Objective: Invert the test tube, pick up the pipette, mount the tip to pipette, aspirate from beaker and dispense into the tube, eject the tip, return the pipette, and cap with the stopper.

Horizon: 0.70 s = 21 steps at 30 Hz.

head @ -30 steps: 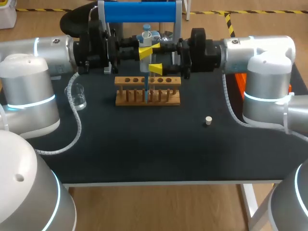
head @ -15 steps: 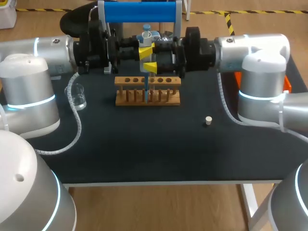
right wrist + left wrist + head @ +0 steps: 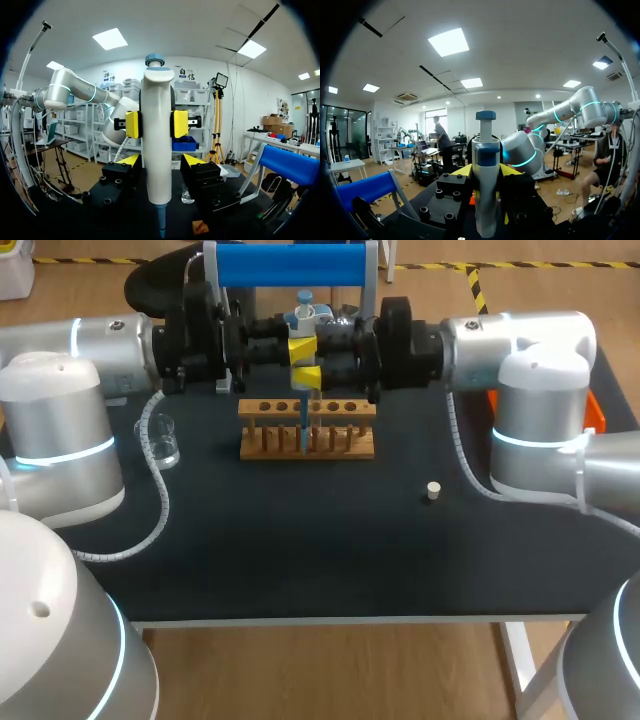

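Flanking pipette (image 3: pixel 156 100) closely, right tool (image 3: pixel 161 160) spread, left tool (image 3: pixel 156 124) clamped

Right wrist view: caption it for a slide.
Left hand grips the upright pipette; open right hand flanks its body.

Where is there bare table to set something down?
The widest bare patch is the front of the table, between the rack and the near edge. Smaller gaps: between beaker and rack, and between rack and stopper. Behind the rack it is crowded: the left tool and right tool meet at the pipette.
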Each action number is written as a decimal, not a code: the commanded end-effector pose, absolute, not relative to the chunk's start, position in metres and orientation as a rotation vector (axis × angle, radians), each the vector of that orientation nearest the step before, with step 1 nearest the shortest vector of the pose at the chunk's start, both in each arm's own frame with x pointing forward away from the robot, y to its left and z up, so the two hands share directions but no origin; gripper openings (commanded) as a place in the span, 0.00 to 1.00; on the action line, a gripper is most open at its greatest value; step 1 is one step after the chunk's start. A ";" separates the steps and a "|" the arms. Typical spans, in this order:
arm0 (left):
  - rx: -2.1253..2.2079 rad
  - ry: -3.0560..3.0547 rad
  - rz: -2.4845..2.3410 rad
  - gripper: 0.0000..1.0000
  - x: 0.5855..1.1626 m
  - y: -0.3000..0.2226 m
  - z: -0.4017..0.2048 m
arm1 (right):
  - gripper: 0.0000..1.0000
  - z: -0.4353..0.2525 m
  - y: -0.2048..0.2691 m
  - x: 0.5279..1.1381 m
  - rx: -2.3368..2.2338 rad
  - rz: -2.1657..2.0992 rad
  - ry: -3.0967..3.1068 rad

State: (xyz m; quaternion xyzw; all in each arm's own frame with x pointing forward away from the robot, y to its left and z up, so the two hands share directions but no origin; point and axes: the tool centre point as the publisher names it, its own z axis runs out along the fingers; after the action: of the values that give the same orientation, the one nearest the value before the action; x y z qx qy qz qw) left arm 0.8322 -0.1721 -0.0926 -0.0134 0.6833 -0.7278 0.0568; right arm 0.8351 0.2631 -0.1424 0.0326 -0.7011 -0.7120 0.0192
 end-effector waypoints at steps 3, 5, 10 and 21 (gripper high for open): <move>-0.040 2.072 -2.206 0.00 0.832 -0.172 -0.092 | 0.50 -0.144 0.264 0.835 0.106 -2.207 -2.172; -0.040 2.072 -2.206 0.00 0.832 -0.172 -0.092 | 0.50 -0.144 0.265 0.834 0.109 -2.206 -2.170; -0.040 2.072 -2.206 0.00 0.832 -0.172 -0.092 | 0.49 -0.144 0.265 0.833 0.118 -2.201 -2.168; -0.040 2.072 -2.206 0.00 0.832 -0.172 -0.092 | 0.32 -0.143 0.266 0.831 0.127 -2.204 -2.161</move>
State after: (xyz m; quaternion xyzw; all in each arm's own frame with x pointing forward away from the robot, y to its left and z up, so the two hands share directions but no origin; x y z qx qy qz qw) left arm 0.8322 -0.1721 -0.0926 -0.0134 0.6833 -0.7279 0.0568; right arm 0.8309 0.2660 -0.1431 0.0403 -0.6995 -0.7130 0.0258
